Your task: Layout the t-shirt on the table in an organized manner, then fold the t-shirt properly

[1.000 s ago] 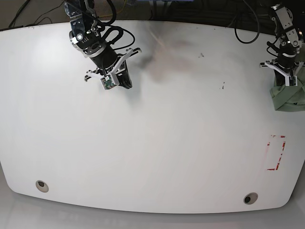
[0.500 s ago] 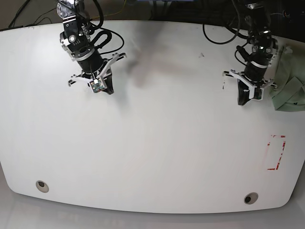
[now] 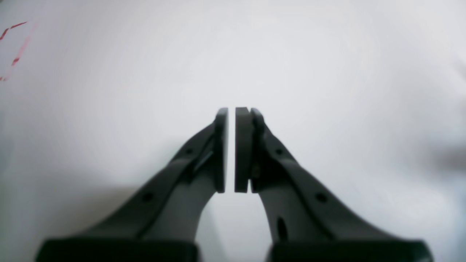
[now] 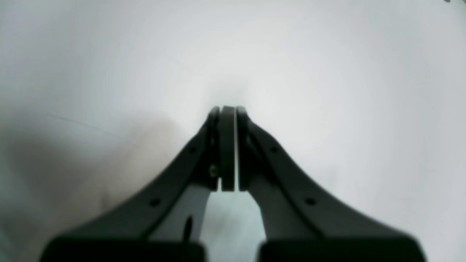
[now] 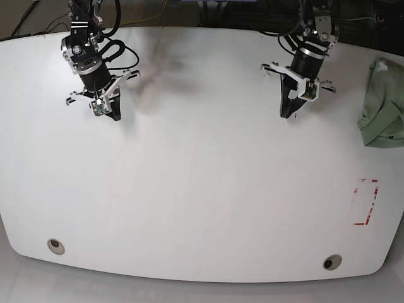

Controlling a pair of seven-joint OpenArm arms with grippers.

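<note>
1. Both arms pull back toward the frame's top; the left gripper (image 5: 289, 114) leaves the t-shirt (image 5: 382, 123).
2. Its fingers sit nearly together, empty; the right gripper (image 5: 113, 116) is pressed together.
3. Shirt lies bunched at the table's (image 5: 208, 208) right edge, nearest the left gripper.

My base view cuts off the crumpled pale sage-green cloth t-shirt (image 5: 383, 104) at the right edge, so I can't see its full extent. Both wrist views are blurred; the red tape marks (image 3: 12, 47) run off the left wrist picture's left edge.
</note>
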